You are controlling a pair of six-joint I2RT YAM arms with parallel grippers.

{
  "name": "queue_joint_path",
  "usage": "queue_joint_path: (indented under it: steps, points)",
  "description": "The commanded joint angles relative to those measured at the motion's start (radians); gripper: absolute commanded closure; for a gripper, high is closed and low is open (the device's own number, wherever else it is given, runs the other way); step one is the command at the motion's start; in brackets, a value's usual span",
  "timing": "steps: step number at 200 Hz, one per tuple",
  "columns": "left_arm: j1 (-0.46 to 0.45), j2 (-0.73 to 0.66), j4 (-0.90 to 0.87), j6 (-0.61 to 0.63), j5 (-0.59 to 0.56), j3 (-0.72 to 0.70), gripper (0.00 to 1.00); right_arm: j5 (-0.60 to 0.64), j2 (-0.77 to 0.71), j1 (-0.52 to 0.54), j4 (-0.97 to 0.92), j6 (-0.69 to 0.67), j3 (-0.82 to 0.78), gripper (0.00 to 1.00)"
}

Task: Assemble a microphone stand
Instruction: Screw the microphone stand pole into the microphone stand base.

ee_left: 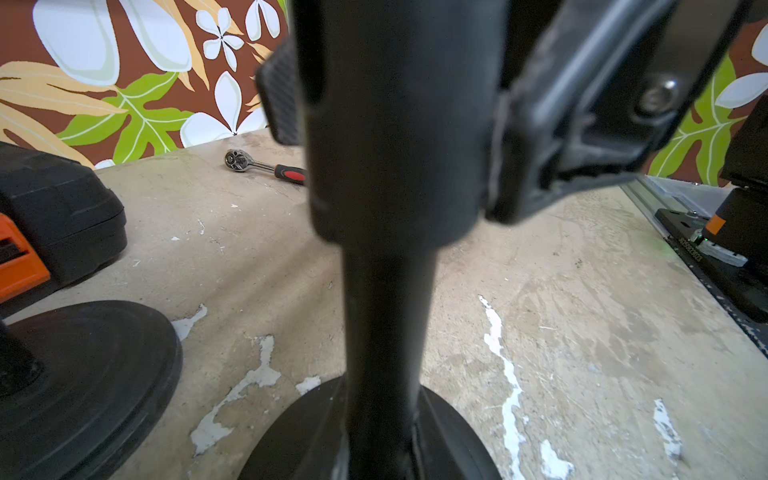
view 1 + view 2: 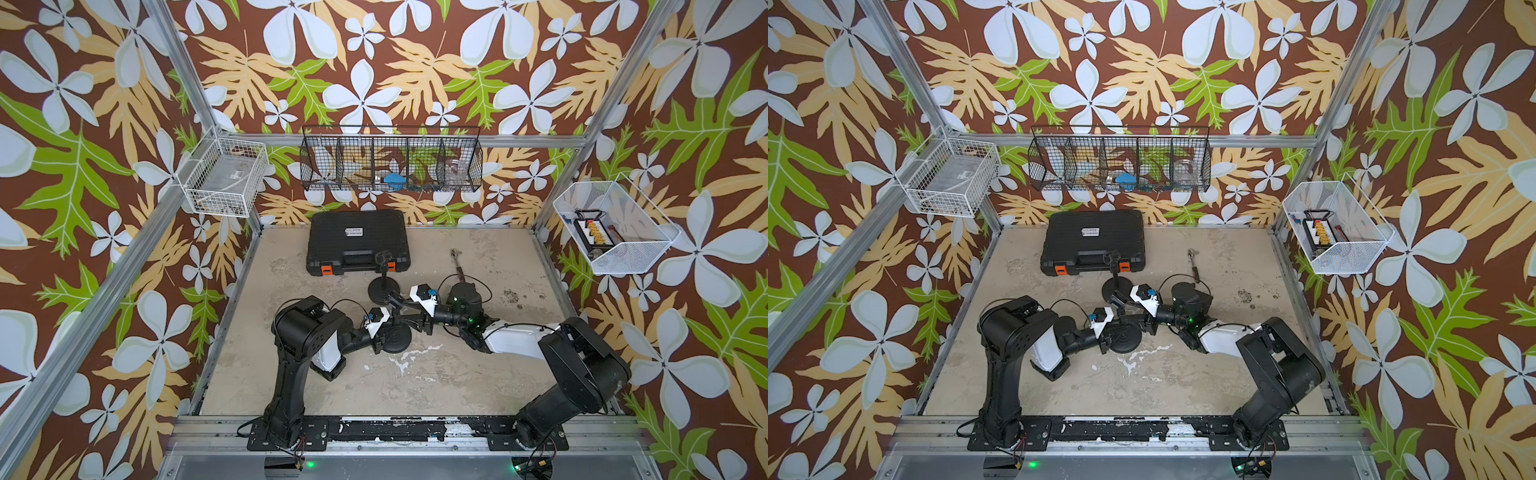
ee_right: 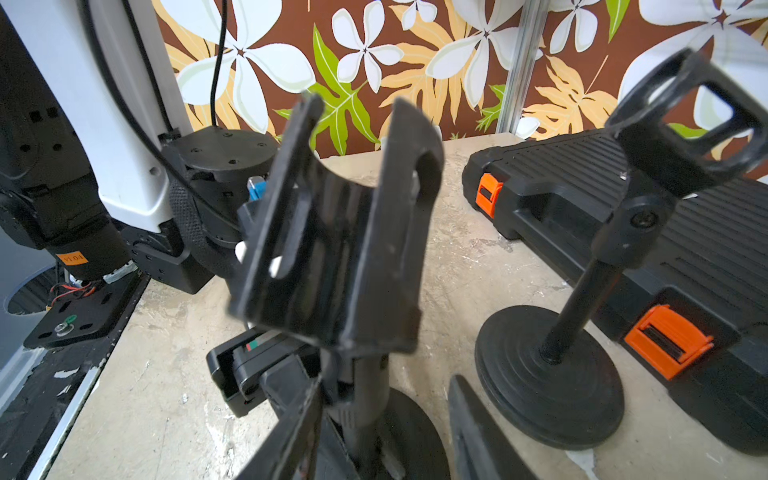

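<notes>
The left tool [image 1: 395, 137] clamps the slim black metal pole [image 1: 390, 316]; the right tool [image 3: 386, 386] sits released around the black plastic clip holder [image 3: 332, 232], which could topple if loosely threaded.

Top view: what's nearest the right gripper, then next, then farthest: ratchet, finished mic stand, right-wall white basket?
From the right gripper:
1. Finished mic stand, right beside it.
2. Ratchet, farther back, rightward.
3. White basket, on the right wall.
</notes>
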Motion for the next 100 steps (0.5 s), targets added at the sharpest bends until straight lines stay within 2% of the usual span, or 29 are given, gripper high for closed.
queue_joint_path:
  steps: [1,47,70,90,100]
  points:
    - [0.0,0.018,-0.002,0.005,-0.007,-0.009,0.93,-0.039,0.007,0.0,-0.034,-0.029,0.022,0.56]
    - [0.0,0.024,-0.002,0.001,-0.004,-0.003,0.93,-0.119,0.016,0.0,0.012,-0.009,0.034,0.62]
    - [0.0,0.026,-0.001,-0.001,-0.001,0.0,0.93,-0.119,0.021,0.0,0.024,0.001,0.03,0.73]
    - [0.0,0.029,-0.009,-0.003,-0.002,0.004,0.94,-0.118,0.026,0.004,0.051,0.022,0.014,0.78]
    - [0.0,0.027,-0.027,-0.001,-0.006,0.01,0.94,-0.097,0.023,0.008,0.067,0.031,-0.006,0.88]
